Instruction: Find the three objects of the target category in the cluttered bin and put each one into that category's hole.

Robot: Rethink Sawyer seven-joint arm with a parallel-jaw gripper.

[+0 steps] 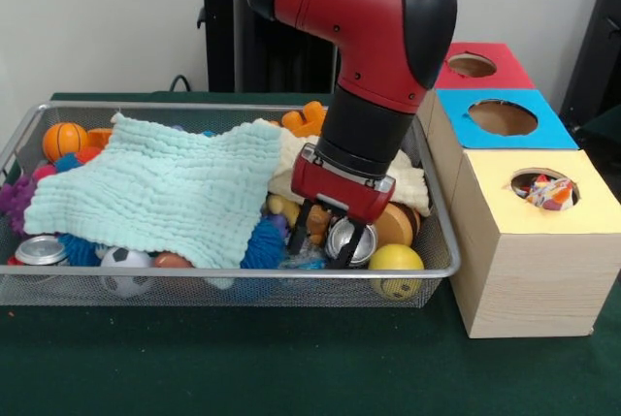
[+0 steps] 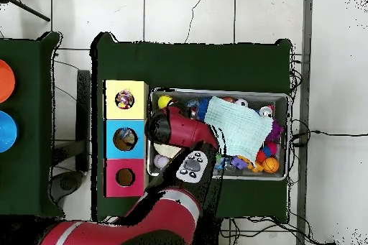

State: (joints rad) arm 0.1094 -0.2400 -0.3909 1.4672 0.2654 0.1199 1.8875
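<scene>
Front view: cloth ball (image 1: 550,191) right of end effector (image 1: 326,238).

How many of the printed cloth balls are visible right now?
1. A scrunched white cloth ball with red, blue and orange patches sits inside the yellow-topped wooden box's round hole. Others may lie hidden under the mint towel in the wire-mesh bin.

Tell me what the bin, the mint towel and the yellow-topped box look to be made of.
The bin: silver wire mesh under a thicker metal rim; you see through its walls. The mint towel: soft woven cloth, likely cotton, with a crinkled, puckered surface, matte. The yellow-topped box: pale wood or wood-look board, going by the faint grain on its sides, with a flat, matte yellow top.
</scene>
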